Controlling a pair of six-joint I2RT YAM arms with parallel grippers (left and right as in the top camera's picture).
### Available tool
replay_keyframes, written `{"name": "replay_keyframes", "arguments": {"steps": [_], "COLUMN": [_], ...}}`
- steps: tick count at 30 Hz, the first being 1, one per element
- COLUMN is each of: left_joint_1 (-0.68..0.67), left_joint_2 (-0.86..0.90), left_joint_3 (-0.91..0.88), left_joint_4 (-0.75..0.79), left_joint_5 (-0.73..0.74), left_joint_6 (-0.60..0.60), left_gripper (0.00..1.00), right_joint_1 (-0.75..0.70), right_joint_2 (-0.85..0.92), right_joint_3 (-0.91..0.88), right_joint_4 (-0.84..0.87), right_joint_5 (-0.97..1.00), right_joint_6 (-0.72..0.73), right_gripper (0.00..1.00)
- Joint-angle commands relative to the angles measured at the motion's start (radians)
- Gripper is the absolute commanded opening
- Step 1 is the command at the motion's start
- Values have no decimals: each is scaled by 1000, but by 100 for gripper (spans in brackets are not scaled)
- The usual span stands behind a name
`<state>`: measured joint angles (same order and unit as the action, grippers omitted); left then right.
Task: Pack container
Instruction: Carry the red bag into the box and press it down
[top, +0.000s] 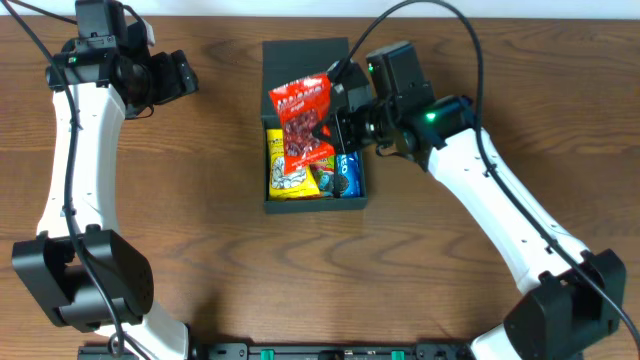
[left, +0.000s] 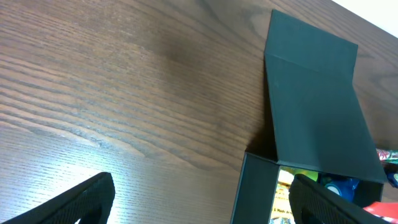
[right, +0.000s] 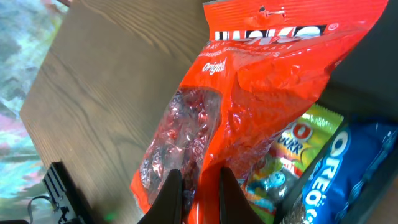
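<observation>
R gripper (right: 199, 186) pinched shut on red snack bag (right: 261, 93); you lay it flat in container (top: 315, 205), then release. L gripper (top: 183, 73) open, empty.

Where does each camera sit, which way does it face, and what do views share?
Overhead: above the table, facing straight down; both arms, the left gripper and right gripper show, with the container.
Left wrist: on the left arm, facing across the table toward the container's open flap; its own fingers frame the bottom corners.
Right wrist: on the right arm, facing the red packet pinched between its fingers.
Shared: overhead and right wrist both show the red packet over the container.
</observation>
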<state>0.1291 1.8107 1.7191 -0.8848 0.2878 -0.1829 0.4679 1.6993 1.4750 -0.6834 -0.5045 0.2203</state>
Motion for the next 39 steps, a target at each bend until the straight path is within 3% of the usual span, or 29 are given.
{"name": "replay_keyframes", "arguments": {"steps": [1,7,18,27,39], "left_joint_1": [2,2,2,2,2], "left_joint_2": [6,6,6,6,6], "left_joint_3": [21,21,21,21,21], "left_joint_4": [-2,-4,-19,-23,-16], "left_joint_5": [-7,-7,-7,-7,-7], "left_joint_6": [4,4,24,27,26], "left_gripper": [91,91,91,91,91], "right_joint_1": [13,55,113,119,118], "right_joint_2": [6,39,236,277,275], "right_joint_3": [-51,-163,-168,-168,-165], "right_joint_4": [17,135,239,253,254], "right_joint_5": [3,6,117,231,231], "right_joint_6": [39,107,221,192,61], "right_gripper": [2,2,2,2,1]}}
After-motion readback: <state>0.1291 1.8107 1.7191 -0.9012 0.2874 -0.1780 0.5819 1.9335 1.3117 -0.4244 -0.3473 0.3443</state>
